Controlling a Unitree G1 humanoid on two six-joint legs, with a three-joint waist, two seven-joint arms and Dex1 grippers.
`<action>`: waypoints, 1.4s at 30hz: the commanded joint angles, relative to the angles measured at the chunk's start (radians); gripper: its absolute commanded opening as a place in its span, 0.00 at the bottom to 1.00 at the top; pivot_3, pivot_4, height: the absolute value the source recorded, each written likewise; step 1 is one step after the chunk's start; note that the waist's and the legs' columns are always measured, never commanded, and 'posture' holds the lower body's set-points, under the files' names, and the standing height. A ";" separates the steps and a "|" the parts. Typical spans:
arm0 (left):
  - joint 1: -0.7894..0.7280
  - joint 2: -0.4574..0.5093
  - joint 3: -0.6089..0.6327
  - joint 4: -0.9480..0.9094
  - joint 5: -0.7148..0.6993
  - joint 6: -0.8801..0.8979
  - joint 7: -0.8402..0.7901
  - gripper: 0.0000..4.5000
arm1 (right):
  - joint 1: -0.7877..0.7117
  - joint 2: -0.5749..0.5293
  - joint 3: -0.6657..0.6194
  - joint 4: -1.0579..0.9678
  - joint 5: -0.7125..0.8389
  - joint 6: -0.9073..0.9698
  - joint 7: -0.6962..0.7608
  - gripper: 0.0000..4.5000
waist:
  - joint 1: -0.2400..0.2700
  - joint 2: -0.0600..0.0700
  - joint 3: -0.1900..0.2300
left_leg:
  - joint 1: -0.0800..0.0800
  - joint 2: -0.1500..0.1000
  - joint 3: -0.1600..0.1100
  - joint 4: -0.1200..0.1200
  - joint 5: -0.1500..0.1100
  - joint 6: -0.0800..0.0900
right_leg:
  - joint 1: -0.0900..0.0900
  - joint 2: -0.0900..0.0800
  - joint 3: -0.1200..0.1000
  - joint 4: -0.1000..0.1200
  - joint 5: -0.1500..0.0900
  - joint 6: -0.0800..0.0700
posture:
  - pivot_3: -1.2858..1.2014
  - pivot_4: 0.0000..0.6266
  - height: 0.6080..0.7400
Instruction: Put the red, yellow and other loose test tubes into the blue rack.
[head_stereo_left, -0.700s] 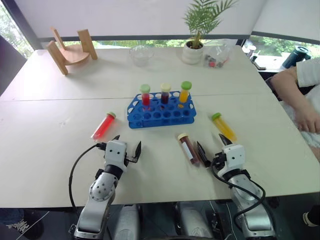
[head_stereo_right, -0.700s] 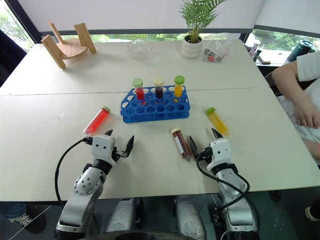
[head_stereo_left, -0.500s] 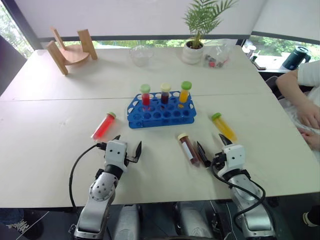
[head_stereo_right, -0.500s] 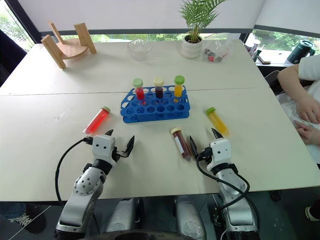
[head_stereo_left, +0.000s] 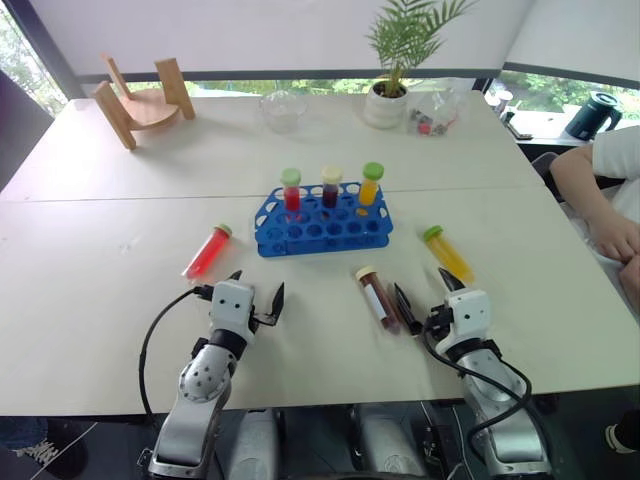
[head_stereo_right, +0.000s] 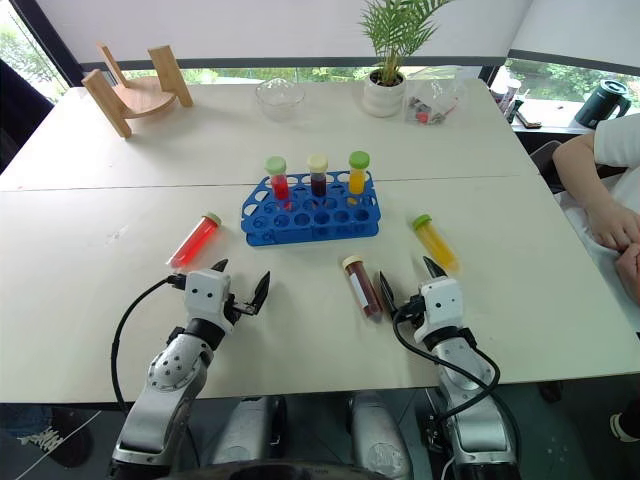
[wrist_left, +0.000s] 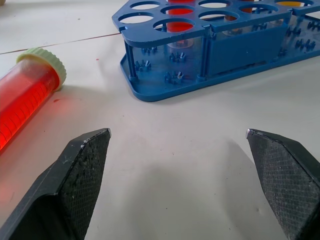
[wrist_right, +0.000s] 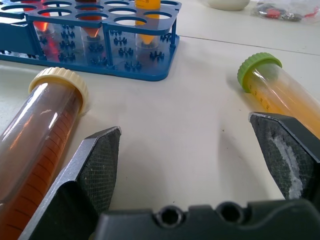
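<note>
The blue rack (head_stereo_left: 322, 225) stands mid-table with three capped tubes upright in its back row. A red tube (head_stereo_left: 206, 251) with a pale green cap lies left of it. A dark brown tube (head_stereo_left: 377, 298) with a cream cap lies in front of the rack, and a yellow tube (head_stereo_left: 447, 253) with a green cap lies to its right. My left gripper (head_stereo_left: 256, 290) is open near the table's front edge, just below the red tube (wrist_left: 24, 100). My right gripper (head_stereo_left: 427, 291) is open between the brown tube (wrist_right: 37, 145) and the yellow tube (wrist_right: 277, 95), holding nothing.
At the back of the table (head_stereo_left: 120, 330) stand a wooden stand (head_stereo_left: 140, 100), a glass bowl (head_stereo_left: 283, 108), a potted plant (head_stereo_left: 388, 95) and a clear bag (head_stereo_left: 432, 115). A person's arm (head_stereo_left: 600, 205) reaches in at the right edge.
The person's arm at the right edge has drawn back toward the edge. Both grippers and all the tubes stay where they were.
</note>
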 joint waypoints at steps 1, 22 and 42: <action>0.004 0.000 0.002 -0.026 -0.002 -0.001 -0.003 0.99 | 0.010 -0.017 -0.019 -0.019 0.004 -0.009 0.002 1.00 | 0.000 0.000 0.000 | 0.000 0.000 0.000 0.000 0.000 0.000 | 0.000 0.000 0.000 0.000 0.000 0.000 | 0.52 0.24 1.00; -0.230 0.791 0.339 -0.207 -0.686 0.502 -0.845 0.99 | -0.564 -0.633 -0.100 -0.267 0.345 1.117 0.415 1.00 | -0.022 0.005 0.008 | -0.001 0.000 0.001 -0.005 0.000 0.000 | -0.004 -0.001 -0.001 -0.002 0.001 -0.001 | 0.52 0.24 1.00; -0.376 0.892 0.339 -0.168 -0.732 0.537 -0.965 1.00 | -1.246 -0.571 0.523 0.655 0.179 1.149 0.780 0.80 | -0.027 0.004 0.008 | -0.020 0.001 0.003 -0.010 -0.001 0.002 | -0.025 0.000 -0.001 -0.003 0.003 0.003 | 0.52 0.24 1.00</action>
